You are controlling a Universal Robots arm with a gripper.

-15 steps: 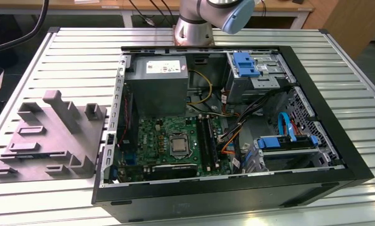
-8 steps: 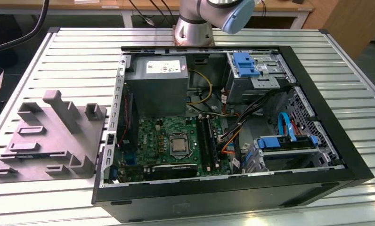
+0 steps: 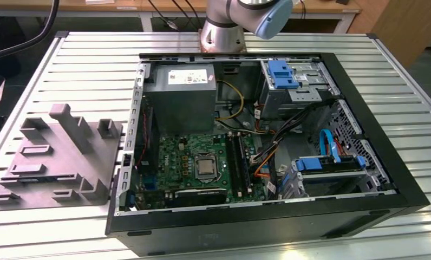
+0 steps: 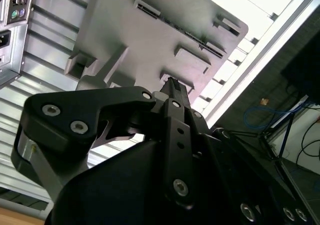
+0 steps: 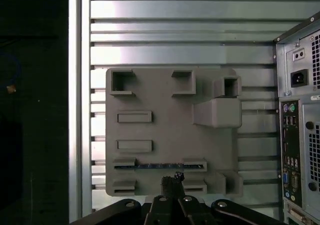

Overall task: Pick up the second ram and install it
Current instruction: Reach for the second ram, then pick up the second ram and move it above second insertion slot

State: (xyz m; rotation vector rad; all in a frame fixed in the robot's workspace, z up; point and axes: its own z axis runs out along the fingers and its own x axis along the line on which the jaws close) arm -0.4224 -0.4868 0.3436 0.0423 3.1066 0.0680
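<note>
The second ram (image 5: 160, 165) is a thin dark stick standing on edge in a slot of the grey holder block (image 5: 165, 130), between two slot lugs. In the second wrist view the ram (image 4: 192, 35) shows as a dark line across the same holder (image 4: 125, 25). My gripper (image 5: 172, 179) hovers above the holder's near edge, a little off the ram, with its black fingertips (image 4: 172, 85) pressed together and nothing between them. The holder (image 3: 64, 157) lies on the slatted table at the exterior view's left, beside the open computer case (image 3: 266, 216).
Inside the case lies the green motherboard (image 3: 194, 154) with long black memory slots (image 3: 237, 157), a grey power supply (image 3: 183, 100), blue drive caddies (image 3: 282, 73) and loose cables (image 3: 273, 141). The case's rear panel (image 5: 300, 135) stands close beside the holder. The arm's base (image 3: 223, 32) is behind the case.
</note>
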